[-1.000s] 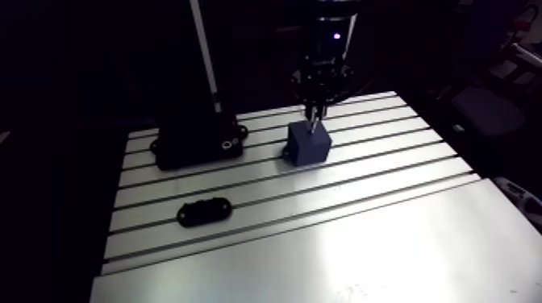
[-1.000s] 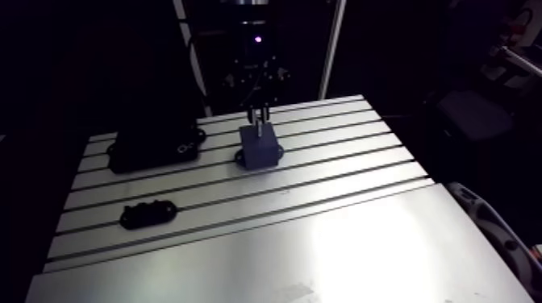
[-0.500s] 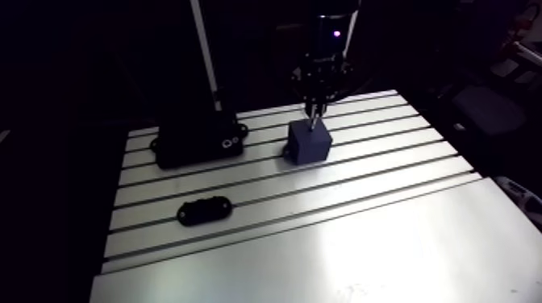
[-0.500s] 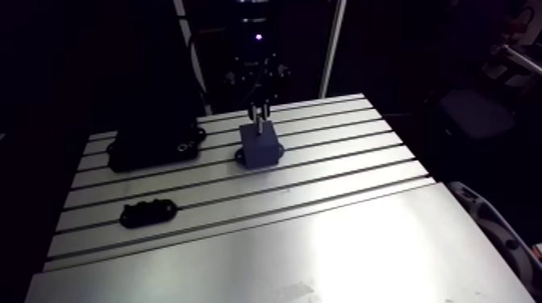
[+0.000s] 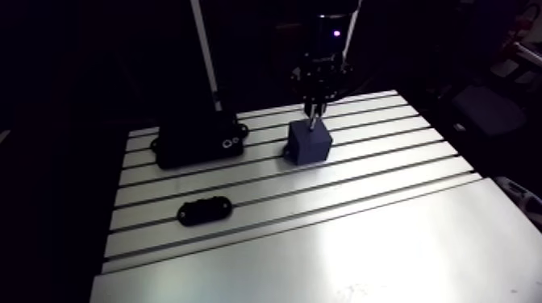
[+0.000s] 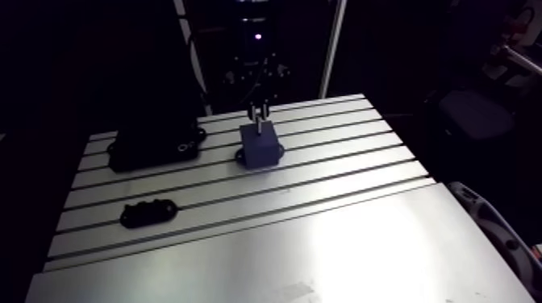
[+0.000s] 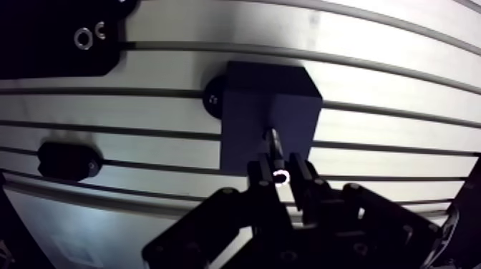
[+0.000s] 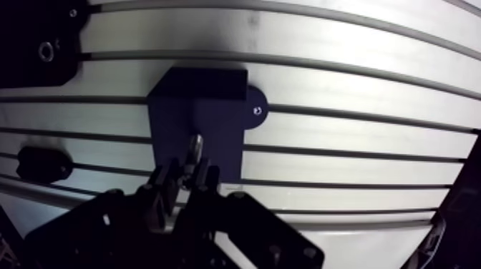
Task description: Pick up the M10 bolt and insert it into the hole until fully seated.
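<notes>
Wrist view has my gripper (image 7: 281, 174) clenched on the M10 bolt (image 7: 272, 145), shank held upright at my twelve o'clock so its tip meets the blue block (image 7: 268, 100) squarely for the hole

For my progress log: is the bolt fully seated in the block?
Not fully seated: the bolt shank shows above the block, with the jaws shut on it.

On the table (image 5: 363, 242) the block (image 5: 309, 143) stands right of the fixture (image 5: 198, 141) — the bracket (image 5: 205, 211) before both.
</notes>
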Motion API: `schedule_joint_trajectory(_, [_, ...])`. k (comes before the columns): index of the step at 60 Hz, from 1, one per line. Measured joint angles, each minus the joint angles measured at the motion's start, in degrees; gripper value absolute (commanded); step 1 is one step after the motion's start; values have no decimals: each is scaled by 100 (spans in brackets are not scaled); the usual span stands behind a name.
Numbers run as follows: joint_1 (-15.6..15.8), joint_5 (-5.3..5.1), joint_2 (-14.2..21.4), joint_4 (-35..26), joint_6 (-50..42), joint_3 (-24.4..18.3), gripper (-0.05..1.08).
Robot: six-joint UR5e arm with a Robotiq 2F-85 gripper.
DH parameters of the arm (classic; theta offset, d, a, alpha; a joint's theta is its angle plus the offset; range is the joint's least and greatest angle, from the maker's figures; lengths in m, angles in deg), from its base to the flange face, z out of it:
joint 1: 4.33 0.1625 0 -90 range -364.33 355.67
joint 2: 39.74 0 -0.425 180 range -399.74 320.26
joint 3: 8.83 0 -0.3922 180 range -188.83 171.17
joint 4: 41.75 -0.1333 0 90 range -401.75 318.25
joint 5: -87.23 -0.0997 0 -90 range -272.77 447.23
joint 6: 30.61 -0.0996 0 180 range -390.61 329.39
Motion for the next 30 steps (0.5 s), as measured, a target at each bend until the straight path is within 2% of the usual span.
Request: schedule_joint_trajectory(30, [-5, -10, 22, -35, 8, 5, 108])
